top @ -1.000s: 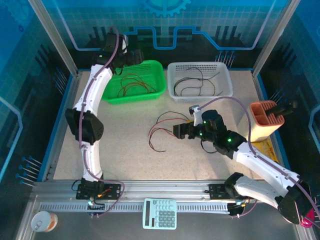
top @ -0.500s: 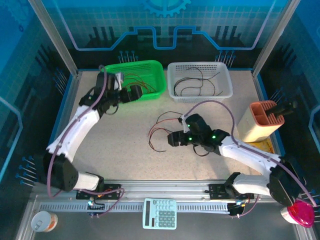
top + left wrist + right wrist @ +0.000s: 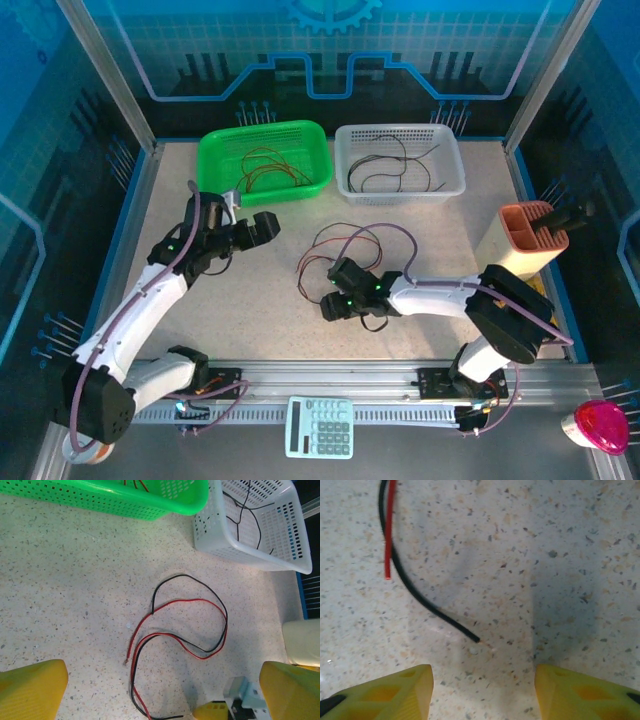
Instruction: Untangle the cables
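Cables [image 3: 187,600] thin, red & blk, loosely looped together on table [image 3: 75,580].

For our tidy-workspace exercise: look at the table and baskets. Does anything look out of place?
Yes. A red cable and a black cable lie loose on the table, crossing each other, while the other cables sit inside the green basket and the white basket.

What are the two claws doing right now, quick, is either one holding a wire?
Left claw: open, holding nothing.
Right claw: open, holding nothing; the black wire end lies on the table just ahead of it.
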You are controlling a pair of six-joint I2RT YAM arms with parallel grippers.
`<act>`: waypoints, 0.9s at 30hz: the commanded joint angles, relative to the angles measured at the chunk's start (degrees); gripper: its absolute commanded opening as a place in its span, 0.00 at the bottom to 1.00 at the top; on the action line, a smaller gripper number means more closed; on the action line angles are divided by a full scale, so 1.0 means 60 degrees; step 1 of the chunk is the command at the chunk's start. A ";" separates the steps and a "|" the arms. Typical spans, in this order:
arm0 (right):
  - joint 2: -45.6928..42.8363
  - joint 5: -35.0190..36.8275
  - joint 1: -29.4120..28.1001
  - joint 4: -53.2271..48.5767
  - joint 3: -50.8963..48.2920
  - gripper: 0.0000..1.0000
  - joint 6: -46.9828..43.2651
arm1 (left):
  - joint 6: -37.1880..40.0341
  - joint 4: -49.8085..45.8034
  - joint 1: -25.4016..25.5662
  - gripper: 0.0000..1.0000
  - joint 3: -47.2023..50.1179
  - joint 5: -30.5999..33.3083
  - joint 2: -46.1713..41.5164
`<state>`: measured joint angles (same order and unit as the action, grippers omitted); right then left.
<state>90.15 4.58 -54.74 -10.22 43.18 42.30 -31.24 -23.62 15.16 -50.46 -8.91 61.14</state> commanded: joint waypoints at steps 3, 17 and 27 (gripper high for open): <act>0.0519 0.0233 -0.0079 0.0451 0.0577 0.52 0.0371 | -0.0154 0.0254 0.0094 0.99 0.0137 -0.0243 -0.0148; 0.0996 0.0202 -0.0067 0.0467 0.1153 0.41 0.0319 | -0.0187 0.0405 0.0215 0.99 0.0311 -0.0264 -0.0120; 0.1025 0.0219 -0.0068 0.0297 0.1533 0.32 0.0195 | -0.0227 0.0472 0.0272 0.99 0.0309 -0.0288 -0.0067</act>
<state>95.98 5.61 -54.74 -8.69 51.20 43.64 -31.64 -21.89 16.38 -49.34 -9.54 61.01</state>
